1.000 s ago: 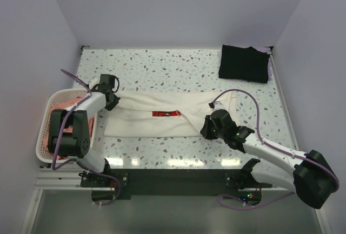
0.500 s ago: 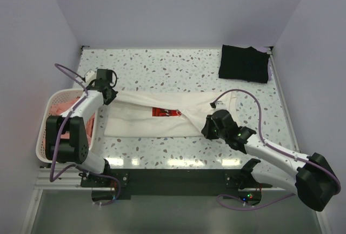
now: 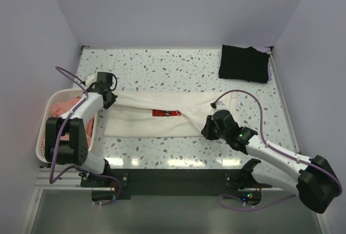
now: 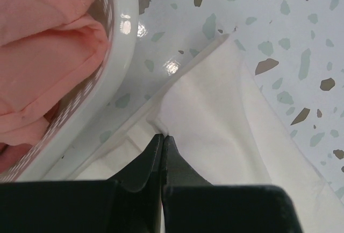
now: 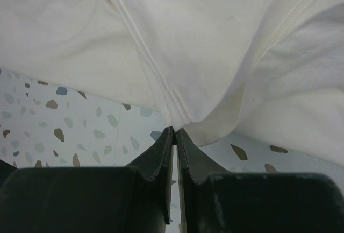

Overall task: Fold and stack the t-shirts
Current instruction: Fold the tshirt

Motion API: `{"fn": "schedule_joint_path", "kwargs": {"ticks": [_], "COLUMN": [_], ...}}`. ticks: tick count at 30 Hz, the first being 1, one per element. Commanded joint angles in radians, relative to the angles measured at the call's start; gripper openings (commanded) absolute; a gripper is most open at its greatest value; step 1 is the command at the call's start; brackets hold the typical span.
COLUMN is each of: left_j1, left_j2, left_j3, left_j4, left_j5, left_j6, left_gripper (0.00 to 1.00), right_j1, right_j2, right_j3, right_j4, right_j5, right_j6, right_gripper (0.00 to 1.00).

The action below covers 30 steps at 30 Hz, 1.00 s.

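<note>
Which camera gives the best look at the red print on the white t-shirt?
The top external view: there the red print shows as a narrow strip near the middle of the white t-shirt. The right wrist view catches only a sliver at its top left edge; the left wrist view shows plain white cloth, no print.

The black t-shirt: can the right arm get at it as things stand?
Probably not yet: the right end effector is shut on the white t-shirt, though nothing stands between it and the black t-shirt.
</note>
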Motion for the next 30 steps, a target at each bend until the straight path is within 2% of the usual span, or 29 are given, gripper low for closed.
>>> {"fn": "schedule_joint_path", "kwargs": {"ticks": [1,7,9,12,15,17,21,26,30], "left_j1": [0.011,0.011,0.011,0.011,0.011,0.009,0.006,-0.046,-0.141], "left_j2": [-0.037,-0.045,-0.048,-0.050,-0.053,-0.054,-0.067,-0.111,-0.120], "left_j3": [-0.025,-0.072,-0.075,-0.070,-0.065,-0.056,-0.036,-0.009,0.022], "left_j4": [0.006,0.050,0.056,0.063,0.072,0.069,0.063,0.055,0.050], "left_j5": [-0.027,0.017,0.028,0.048,0.071,0.089,0.123,0.166,0.188], "left_j6": [-0.009,-0.003,0.005,0.016,0.037,0.046,0.080,0.168,0.233], "left_gripper": [0.00,0.00,0.05,0.19,0.37,0.44,0.51,0.59,0.61], "right_j1": [0.003,0.003,0.003,0.003,0.001,0.003,0.003,-0.012,-0.061], "right_j2": [-0.013,0.079,0.133,0.200,0.253,0.274,0.277,0.121,0.037], "right_j3": [0.011,0.003,0.023,0.053,0.098,0.123,0.199,0.268,0.310], "right_j4": [0.043,0.198,0.239,0.279,0.299,0.301,0.222,0.008,-0.198], "right_j5": [-0.047,-0.160,-0.163,-0.168,-0.171,-0.174,-0.167,-0.023,0.071], "right_j6": [0.023,0.086,0.094,0.104,0.106,0.104,0.088,0.014,-0.034], "right_gripper": [0.10,0.10,0.10,0.12,0.18,0.22,0.32,0.61,0.64]}}
